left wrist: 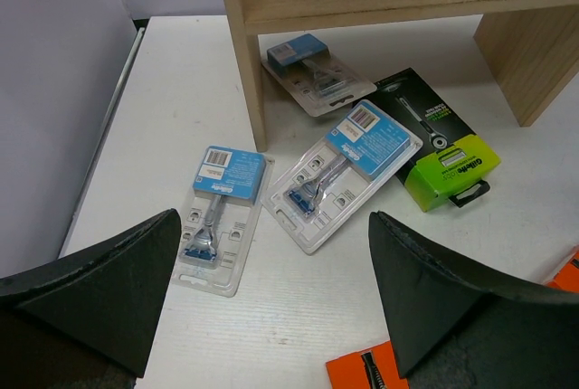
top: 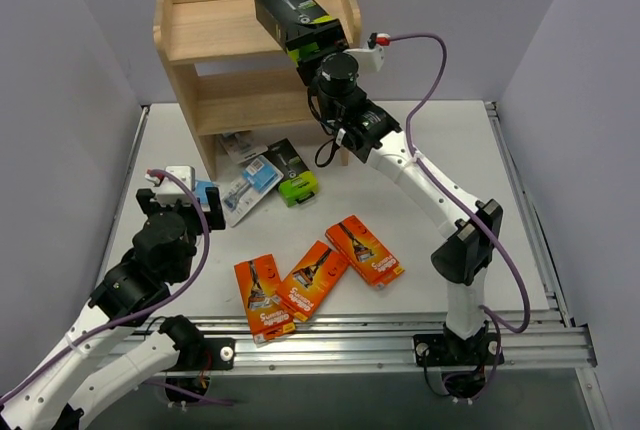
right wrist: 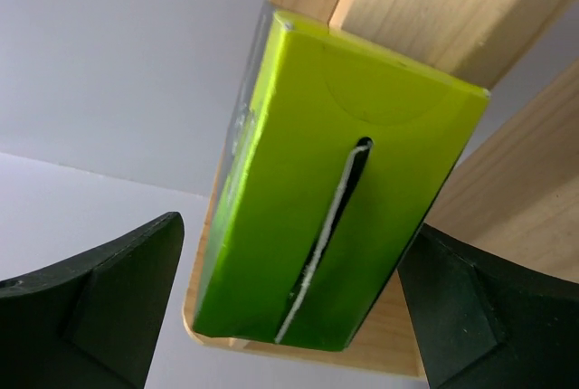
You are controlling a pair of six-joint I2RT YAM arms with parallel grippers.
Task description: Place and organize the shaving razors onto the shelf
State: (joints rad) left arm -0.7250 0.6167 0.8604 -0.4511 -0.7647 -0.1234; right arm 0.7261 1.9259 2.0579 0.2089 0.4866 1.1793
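The wooden shelf (top: pixel 215 30) stands at the back. My right gripper (top: pixel 316 54) is up at its top tier's right end, jaws open around the lime end of a black-and-lime razor box (top: pixel 295 15) that leans tilted there. In the right wrist view that box (right wrist: pixel 335 199) fills the space between my fingers, with a small gap at the left finger (right wrist: pixel 118 289). My left gripper (left wrist: pixel 271 289) is open and empty above the table. Below it lie two blister packs (left wrist: pixel 217 213) (left wrist: pixel 348 167). A third blister pack (left wrist: pixel 308 72) lies under the shelf. A second black-and-lime box (left wrist: pixel 434 140) lies to the right.
Three orange razor boxes (top: pixel 262 297) (top: pixel 315 278) (top: pixel 365 250) lie in a row on the front of the table. Parts of two show in the left wrist view (left wrist: pixel 371 371). The shelf's middle tier (top: pixel 250 90) is bare. Grey walls close in both sides.
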